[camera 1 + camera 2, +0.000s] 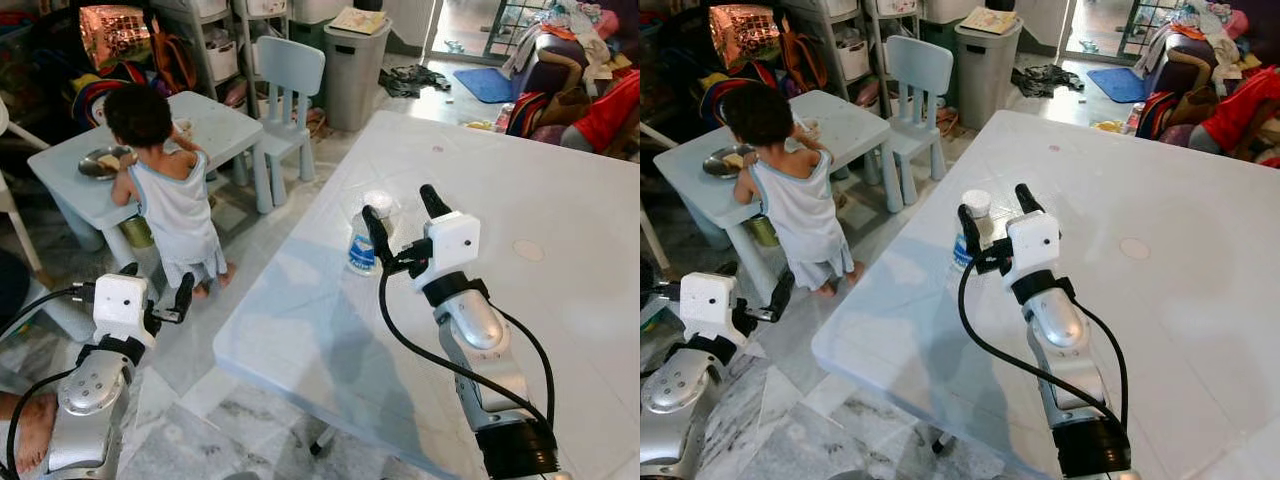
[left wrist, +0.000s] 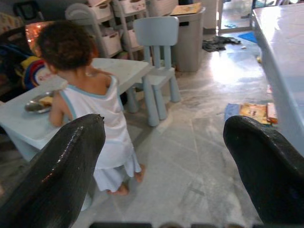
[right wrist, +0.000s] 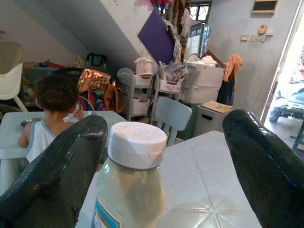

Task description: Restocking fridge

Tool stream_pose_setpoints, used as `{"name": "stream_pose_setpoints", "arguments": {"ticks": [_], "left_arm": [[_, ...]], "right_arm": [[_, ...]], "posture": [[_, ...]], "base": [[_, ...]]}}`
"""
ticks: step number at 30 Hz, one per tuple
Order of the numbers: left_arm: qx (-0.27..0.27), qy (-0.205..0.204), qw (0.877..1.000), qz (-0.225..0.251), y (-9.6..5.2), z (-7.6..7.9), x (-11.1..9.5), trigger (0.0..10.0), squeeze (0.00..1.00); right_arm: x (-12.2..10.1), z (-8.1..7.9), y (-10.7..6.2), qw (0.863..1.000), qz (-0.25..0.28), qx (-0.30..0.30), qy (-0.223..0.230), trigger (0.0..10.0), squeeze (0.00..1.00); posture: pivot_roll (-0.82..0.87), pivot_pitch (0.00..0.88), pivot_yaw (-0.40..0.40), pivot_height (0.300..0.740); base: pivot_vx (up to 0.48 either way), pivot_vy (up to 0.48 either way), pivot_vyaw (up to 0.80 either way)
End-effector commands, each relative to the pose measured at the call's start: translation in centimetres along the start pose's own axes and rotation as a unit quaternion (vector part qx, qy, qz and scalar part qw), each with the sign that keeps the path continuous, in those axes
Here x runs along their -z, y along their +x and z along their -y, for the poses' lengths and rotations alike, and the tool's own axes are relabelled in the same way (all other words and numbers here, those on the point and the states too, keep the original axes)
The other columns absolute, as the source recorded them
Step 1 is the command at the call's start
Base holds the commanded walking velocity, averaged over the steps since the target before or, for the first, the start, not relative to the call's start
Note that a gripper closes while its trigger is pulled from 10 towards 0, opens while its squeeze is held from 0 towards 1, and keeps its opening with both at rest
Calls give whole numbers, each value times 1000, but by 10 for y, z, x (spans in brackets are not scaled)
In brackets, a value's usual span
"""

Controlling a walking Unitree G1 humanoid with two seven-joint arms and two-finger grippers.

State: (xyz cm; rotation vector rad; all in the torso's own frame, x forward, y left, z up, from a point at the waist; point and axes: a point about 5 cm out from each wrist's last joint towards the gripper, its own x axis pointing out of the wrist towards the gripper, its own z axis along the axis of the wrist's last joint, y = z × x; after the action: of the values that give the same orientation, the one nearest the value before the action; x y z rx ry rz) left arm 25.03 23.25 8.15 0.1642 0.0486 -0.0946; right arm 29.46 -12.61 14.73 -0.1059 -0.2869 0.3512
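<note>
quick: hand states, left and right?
Left hand: open, holding nothing, off the white table's edge.
Right hand: open, either side of the white-capped bottle, not closed on it.

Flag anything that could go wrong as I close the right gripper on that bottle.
The bottle stands near the white table's edge; an off-centre squeeze from the open right gripper could tip it or push it off. A small child stands close beside that edge, within range of a falling bottle or the left gripper.
</note>
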Motion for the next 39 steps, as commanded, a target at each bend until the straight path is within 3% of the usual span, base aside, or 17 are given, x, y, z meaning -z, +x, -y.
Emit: {"name": "stream_pose_setpoints", "arguments": {"ticks": [1,2,3,9,10,11,19,24,25,26,39], "left_arm": [[3,5,1000,-1,-1,0,-1,10000,0],[4,4,1000,-2,0,0,0,10000,0],[5,4,1000,-3,0,1,0,10000,0],[8,0,1000,-4,4,6,0,10000,0],[9,-1,1000,-3,4,8,0,10000,0],[11,-3,1000,-2,5,11,0,10000,0],[11,-4,1000,-4,4,12,1,10000,0],[10,-2,1000,-6,3,11,2,10000,0],[8,-2,1000,-5,2,11,1,10000,0],[4,-2,1000,-6,1,10,2,10000,0],[3,-3,1000,-6,4,13,2,10000,0]], "right_arm": [[-3,1,5,1000,7,-17,2,10000,0],[-3,2,7,1000,4,-25,5,10000,294],[-3,2,8,999,3,-34,8,10000,1000],[-4,-1,22,996,-2,-85,-3,10000,1000],[-3,-2,25,995,-3,-96,-3,10000,843],[-3,-3,28,994,-4,-112,1,10000,0],[0,4,41,991,-15,-131,-5,10000,0],[5,14,52,992,-32,-123,19,10000,0],[6,13,53,991,-35,-129,25,8392,0],[9,11,54,988,-45,-141,34,0,0],[22,0,50,976,-68,-201,53,0,0]], "posture": [[47,0,16,740],[46,0,16,740],[46,0,16,740],[48,0,16,740],[48,0,16,740],[51,0,14,740],[64,4,9,740],[86,7,-1,740],[91,5,-5,740],[92,5,-8,740],[80,0,-7,740]], "base": [[0,0,0],[0,0,0],[0,0,0],[0,0,0],[0,0,0],[0,0,0],[0,0,0],[0,0,0],[0,0,0],[0,0,0],[0,0,0]]}}
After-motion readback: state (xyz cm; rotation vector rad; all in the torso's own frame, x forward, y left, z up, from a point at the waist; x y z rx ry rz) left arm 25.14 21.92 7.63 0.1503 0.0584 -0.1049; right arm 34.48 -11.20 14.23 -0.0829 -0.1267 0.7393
